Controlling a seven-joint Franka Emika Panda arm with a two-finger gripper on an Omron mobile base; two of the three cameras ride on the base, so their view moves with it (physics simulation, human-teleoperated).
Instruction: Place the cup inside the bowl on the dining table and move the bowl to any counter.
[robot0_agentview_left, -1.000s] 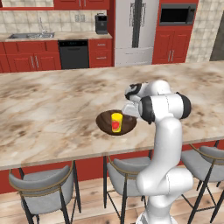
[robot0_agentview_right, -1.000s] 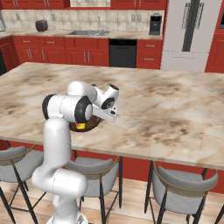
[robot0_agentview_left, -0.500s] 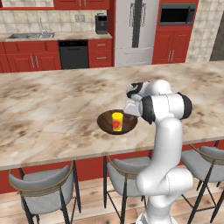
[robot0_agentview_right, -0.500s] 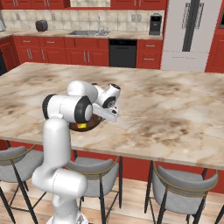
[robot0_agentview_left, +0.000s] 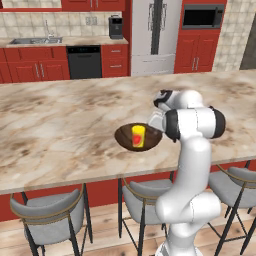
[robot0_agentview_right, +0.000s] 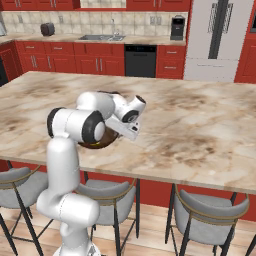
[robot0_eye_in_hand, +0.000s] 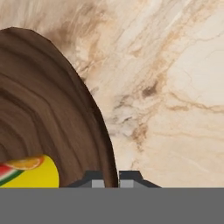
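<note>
The tool (robot0_eye_in_hand: 111, 177) is clamped on the rim of the bowl (robot0_eye_in_hand: 48, 118), its two tips pinching the wooden wall between them; the cup (robot0_agentview_left: 138, 136) stands upright inside the bowl, just beside the tool; the bowl sits near the front edge of the bench (robot0_agentview_left: 60, 125), above the stools (robot0_agentview_left: 50, 212); compared with a second ago, the bowl looks slightly raised off the bench, the cup still inside it.

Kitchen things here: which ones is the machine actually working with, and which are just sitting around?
Part of the job:
- bowl, its rim pinched by the gripper
- cup standing inside it
- dining table
- counter

Just there:
- stools
- fridge
- microwave
- coffee maker
- sink
</note>
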